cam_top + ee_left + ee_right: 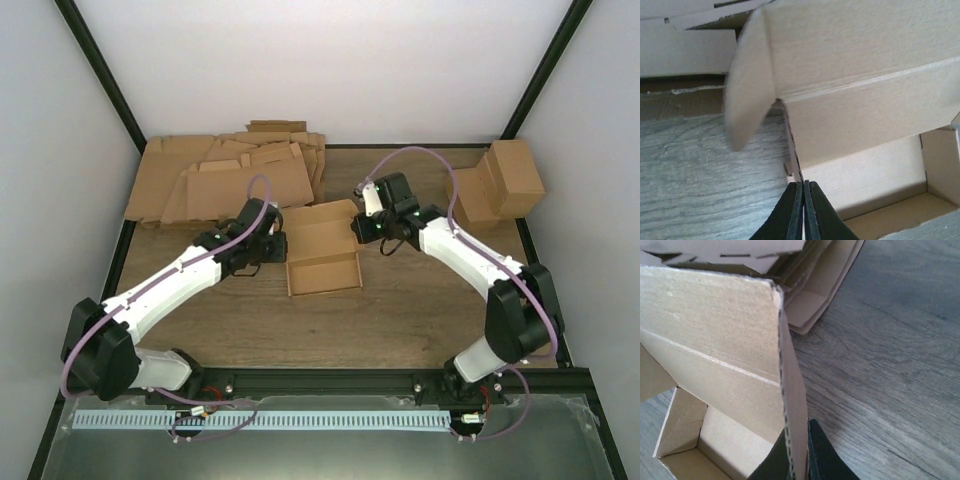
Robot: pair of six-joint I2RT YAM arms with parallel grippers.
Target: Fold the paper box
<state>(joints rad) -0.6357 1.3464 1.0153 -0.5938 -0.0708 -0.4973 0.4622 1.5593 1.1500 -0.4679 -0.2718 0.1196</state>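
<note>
The paper box [322,250] lies in the middle of the table, a shallow open tray with its lid panel raised at the far side. My left gripper [281,246] is at the box's left wall. In the left wrist view its jaws [803,186] are pressed together on the edge of that wall [793,159], with a rounded side flap [747,90] hanging just beyond. My right gripper [361,228] is at the box's far right corner. In the right wrist view it [799,434] is shut on the upright right side flap [790,385], with the box's inside [715,440] to its left.
A heap of flat brown cardboard sheets [220,175] fills the back left and also shows in the right wrist view [825,285]. Folded brown boxes [505,180] stand at the back right. Black frame rails [120,250] border the wooden table [400,310].
</note>
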